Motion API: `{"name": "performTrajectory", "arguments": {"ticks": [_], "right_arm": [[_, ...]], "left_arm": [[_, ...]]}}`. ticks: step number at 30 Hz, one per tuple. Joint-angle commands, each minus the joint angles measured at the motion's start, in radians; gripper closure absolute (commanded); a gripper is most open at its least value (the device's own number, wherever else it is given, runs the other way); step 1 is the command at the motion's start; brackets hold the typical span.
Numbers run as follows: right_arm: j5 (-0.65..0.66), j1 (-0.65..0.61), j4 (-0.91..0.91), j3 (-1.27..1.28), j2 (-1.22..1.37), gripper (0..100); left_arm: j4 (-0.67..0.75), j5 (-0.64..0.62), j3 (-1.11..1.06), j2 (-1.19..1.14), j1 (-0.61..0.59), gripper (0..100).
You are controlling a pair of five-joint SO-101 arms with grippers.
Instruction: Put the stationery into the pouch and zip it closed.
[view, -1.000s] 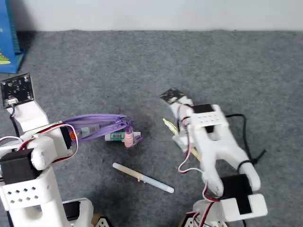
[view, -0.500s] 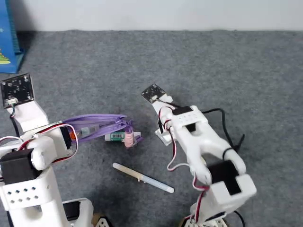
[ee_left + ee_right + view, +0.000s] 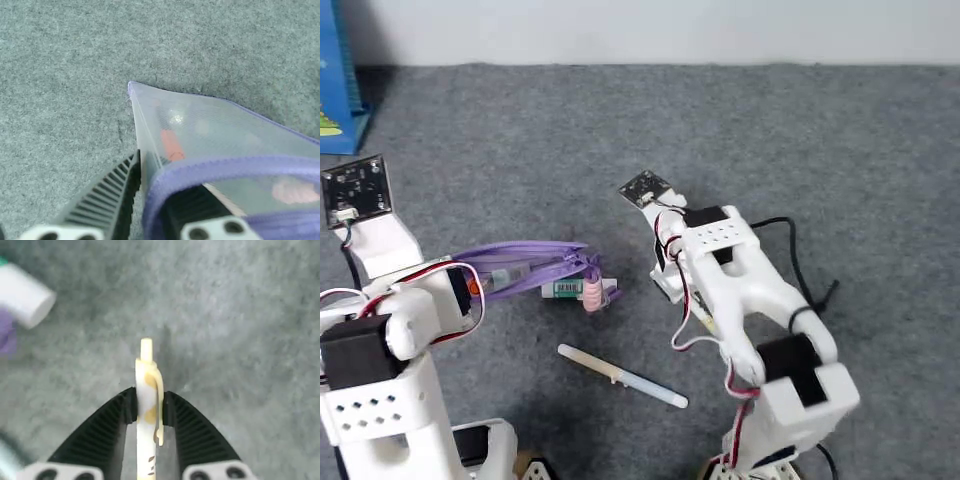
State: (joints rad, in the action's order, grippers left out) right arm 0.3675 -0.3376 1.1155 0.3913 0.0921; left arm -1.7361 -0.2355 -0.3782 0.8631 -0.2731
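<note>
Two holds at once. My left fingers pinch one end of the pouch, which I reckon keeps its mouth raised for loading. My right fingers squeeze a yellow-spotted pen, its end poking past their tips, short of that mouth. A second pen lies on the tabletop between both sets of fingers.

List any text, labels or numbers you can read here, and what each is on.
Nothing is readable.
Barcode label beside the pouch mouth: too small to read.
Blue box at the high view's left edge: print cut off, unreadable.
Pen: yellow patches, no lettering.
</note>
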Motion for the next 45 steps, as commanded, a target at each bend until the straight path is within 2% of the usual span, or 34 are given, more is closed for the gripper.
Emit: {"name": "performTrajectory", "arguments": {"ticks": [1, 8, 14, 18, 22, 27, 34, 41, 45], "right_arm": [[-0.014, 0.013, 0.119, -0.034, -0.183, 99.1], [-0.014, 0.008, 0.325, -0.034, -0.476, 99.1], [-0.015, -0.001, 0.43, -0.034, -0.723, 99.1], [-0.132, -0.065, 0.447, -0.038, -0.877, 99.1], [-0.21, -0.205, 0.432, -0.041, -1.013, 99.1], [-0.324, -0.335, 0.303, -0.04, -1.122, 99.1], [-0.494, -0.398, 0.076, -0.035, -1.159, 99.1], [-0.572, -0.496, -0.163, -0.034, -1.155, 99.1], [-0.592, -0.524, -0.372, 0.003, -1.15, 99.1]], "left_arm": [[-0.008, -0.008, 0.01, 0.008, 0.0, 99], [-0.009, -0.009, 0.01, 0.008, 0.0, 99], [-0.009, -0.011, 0.01, 0.008, 0.0, 99], [-0.009, -0.011, 0.01, 0.008, 0.0, 99], [-0.009, -0.011, 0.01, 0.008, 0.0, 99], [-0.009, -0.011, 0.01, 0.008, 0.0, 99], [-0.009, -0.011, 0.01, 0.008, 0.0, 99], [-0.009, -0.011, 0.01, 0.008, 0.0, 99], [-0.009, -0.011, 0.01, 0.008, 0.0, 99]]}}
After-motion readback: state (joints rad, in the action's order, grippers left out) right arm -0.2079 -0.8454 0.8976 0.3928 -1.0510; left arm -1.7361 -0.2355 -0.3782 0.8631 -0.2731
